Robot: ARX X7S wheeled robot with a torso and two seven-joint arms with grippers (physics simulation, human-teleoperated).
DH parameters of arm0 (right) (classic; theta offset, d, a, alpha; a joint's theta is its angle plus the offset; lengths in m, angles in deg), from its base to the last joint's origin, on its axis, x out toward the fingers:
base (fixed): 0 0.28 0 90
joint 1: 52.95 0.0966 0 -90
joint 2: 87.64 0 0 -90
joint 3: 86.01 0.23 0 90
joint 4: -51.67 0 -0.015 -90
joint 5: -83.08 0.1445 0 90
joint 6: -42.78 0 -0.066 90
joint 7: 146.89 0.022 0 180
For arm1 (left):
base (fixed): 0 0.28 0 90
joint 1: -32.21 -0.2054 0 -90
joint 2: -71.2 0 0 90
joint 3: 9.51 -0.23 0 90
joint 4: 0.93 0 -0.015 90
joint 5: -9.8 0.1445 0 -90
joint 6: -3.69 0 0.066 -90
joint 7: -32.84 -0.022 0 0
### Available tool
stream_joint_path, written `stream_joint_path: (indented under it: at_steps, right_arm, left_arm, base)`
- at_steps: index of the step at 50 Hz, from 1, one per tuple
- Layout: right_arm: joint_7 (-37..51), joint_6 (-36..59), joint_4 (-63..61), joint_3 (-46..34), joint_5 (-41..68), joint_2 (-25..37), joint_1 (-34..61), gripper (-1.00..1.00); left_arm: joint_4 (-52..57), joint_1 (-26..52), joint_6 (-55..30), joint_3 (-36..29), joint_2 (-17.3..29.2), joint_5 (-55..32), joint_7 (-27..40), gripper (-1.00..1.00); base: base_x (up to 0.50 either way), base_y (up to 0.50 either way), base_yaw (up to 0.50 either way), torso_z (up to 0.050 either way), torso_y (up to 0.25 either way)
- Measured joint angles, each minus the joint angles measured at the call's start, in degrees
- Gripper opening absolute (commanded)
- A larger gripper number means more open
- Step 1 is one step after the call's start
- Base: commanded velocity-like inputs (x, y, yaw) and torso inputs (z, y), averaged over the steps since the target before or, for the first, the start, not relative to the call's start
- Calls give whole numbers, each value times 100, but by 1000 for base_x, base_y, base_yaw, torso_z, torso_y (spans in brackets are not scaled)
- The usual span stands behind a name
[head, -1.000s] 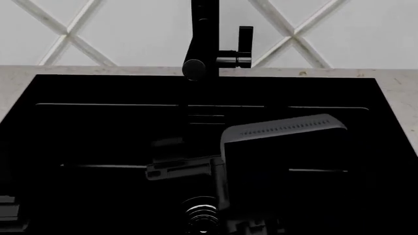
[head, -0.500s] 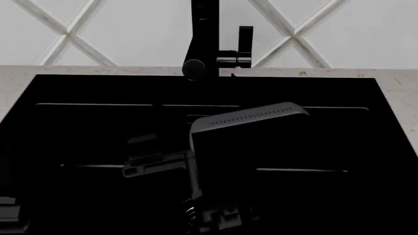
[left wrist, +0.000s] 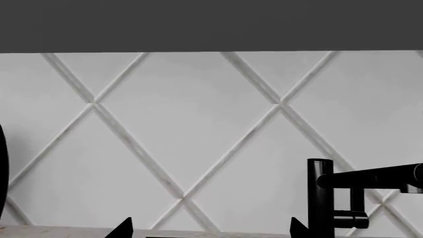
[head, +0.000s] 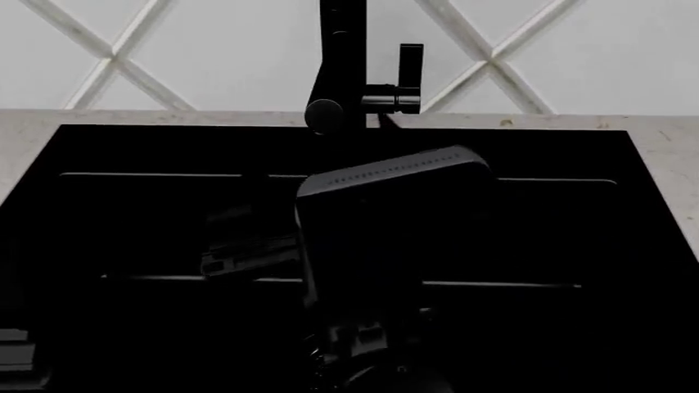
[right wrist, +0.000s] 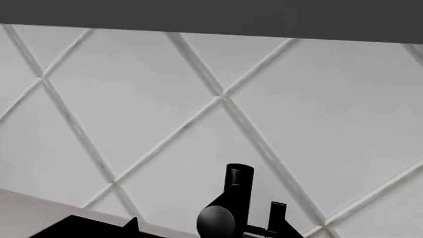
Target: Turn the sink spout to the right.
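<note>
Compared with half a second ago, the right arm's dark housing (head: 394,237) has moved further left and toward the back wall — its vented edge now lies just below the faucet base. The sink spout (head: 326,115) has not turned; its round open end still points at the camera. It is a matte black tube on a thin upright post, with a short side lever (head: 408,78) beside it. The sink (head: 131,205) is a black rectangular basin with a pale stone rim. The wall tiles (right wrist: 145,99) are white diamonds with grey joints. The spout stands just beyond the right gripper (right wrist: 132,225), close ahead. For the left gripper (left wrist: 208,229), the spout is ahead and off to one side. Only fingertips show, so I cannot tell how either gripper stands.
</note>
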Motion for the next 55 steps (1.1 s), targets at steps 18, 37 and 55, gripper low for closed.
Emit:
stream_joint_path:
  at_steps: [18,37,55]
  right_arm:
    - [68,-508,751,-66,-104,-143,240,100]
    - [146,-1282,1743,-123,-123,-377,435,100]
    - [183,-1717,2446,-226,-46,-442,640,100]
  left_arm:
    - [-17,-19,87,-52,25,-3,-9,100]
    - [-8,-16,119,-85,56,-27,4,100]
    - [-61,-48,237,-118,80,-20,-11,100]
  base:
    - [0,0,0,0,0]
    - [0,0,0,0,0]
    - [0,0,0,0,0]
